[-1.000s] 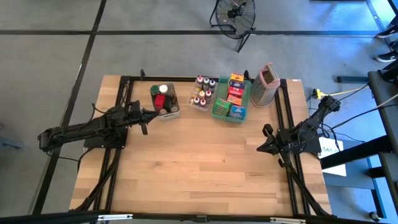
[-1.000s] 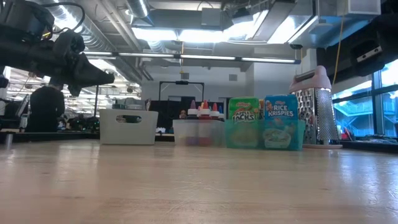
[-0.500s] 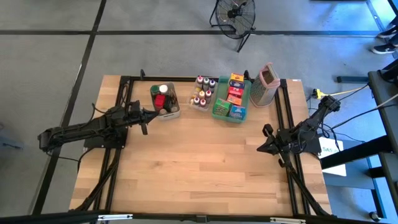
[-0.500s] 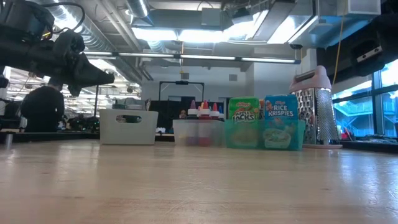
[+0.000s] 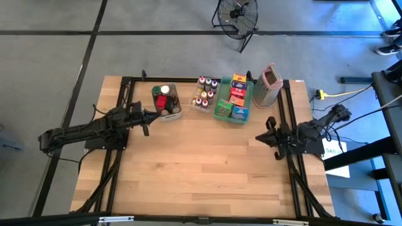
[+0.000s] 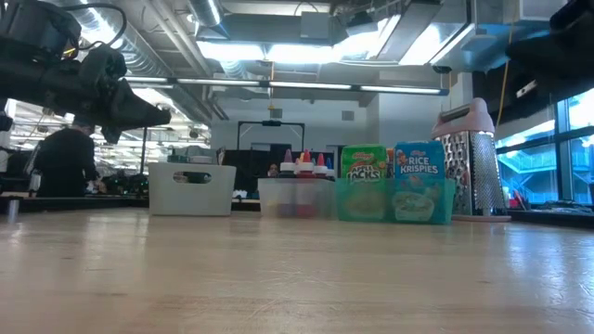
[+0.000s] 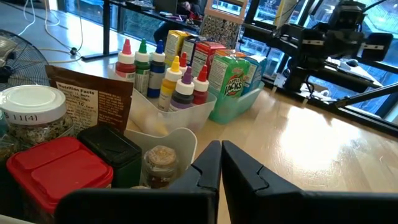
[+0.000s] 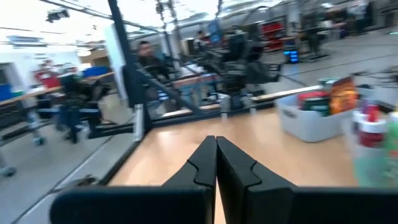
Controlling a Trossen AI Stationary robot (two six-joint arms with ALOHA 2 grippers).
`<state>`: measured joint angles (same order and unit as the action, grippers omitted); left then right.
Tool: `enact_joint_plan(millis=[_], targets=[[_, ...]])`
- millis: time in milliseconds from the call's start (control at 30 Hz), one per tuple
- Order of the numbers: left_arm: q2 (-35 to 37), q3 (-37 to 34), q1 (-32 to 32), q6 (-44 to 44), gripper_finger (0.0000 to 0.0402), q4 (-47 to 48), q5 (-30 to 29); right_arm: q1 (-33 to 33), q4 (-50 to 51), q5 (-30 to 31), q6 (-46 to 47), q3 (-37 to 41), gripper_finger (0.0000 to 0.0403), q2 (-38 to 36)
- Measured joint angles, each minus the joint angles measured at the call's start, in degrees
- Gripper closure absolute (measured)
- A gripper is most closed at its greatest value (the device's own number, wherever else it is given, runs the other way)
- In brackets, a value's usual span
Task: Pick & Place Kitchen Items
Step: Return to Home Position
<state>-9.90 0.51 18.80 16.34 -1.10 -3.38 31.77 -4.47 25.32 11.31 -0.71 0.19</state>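
Note:
The kitchen items stand along the far edge. Jars and a red-lidded container (image 7: pixel 56 165) fill a white bin (image 5: pixel 167 100). Tiny bottles with coloured caps (image 7: pixel 165 74) stand in a clear bin (image 5: pixel 205 93). Small food boxes (image 6: pixel 390 172) stand in a green tray (image 5: pixel 234 100). My left gripper (image 5: pixel 151 117) hovers shut just left of the white bin, above the table, its tips (image 7: pixel 221 149) over the bin's near corner. My right gripper (image 5: pixel 259 138) hangs shut over the table's right part, pointing left, its fingers (image 8: pixel 216 146) together with nothing between them.
A tall pinkish box grater (image 5: pixel 269 86) stands right of the green tray. Black frame rails (image 5: pixel 290 119) run along the table's left, right and far sides. The wooden top (image 5: pixel 201 163) between the arms and toward the near edge is bare. A person (image 6: pixel 63 160) shows beyond the table.
My right arm has swung about its base. Its gripper has shifted a little toward the table's far edge and now points more squarely toward the left edge. It has stayed shut.

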Motion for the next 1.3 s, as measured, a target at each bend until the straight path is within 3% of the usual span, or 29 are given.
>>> enact_joint_plan(millis=[300,1300], targets=[[0.01,0.0,0.0,0.0,0.0392,-0.28,-0.03,-9.03,0.53,0.16,0.0,0.0,0.0394,0.0],[0.01,0.0,-0.01,0.0,0.0394,-0.35,0.0,-9.4,0.57,0.11,-0.02,0.09,0.0394,0.0]])
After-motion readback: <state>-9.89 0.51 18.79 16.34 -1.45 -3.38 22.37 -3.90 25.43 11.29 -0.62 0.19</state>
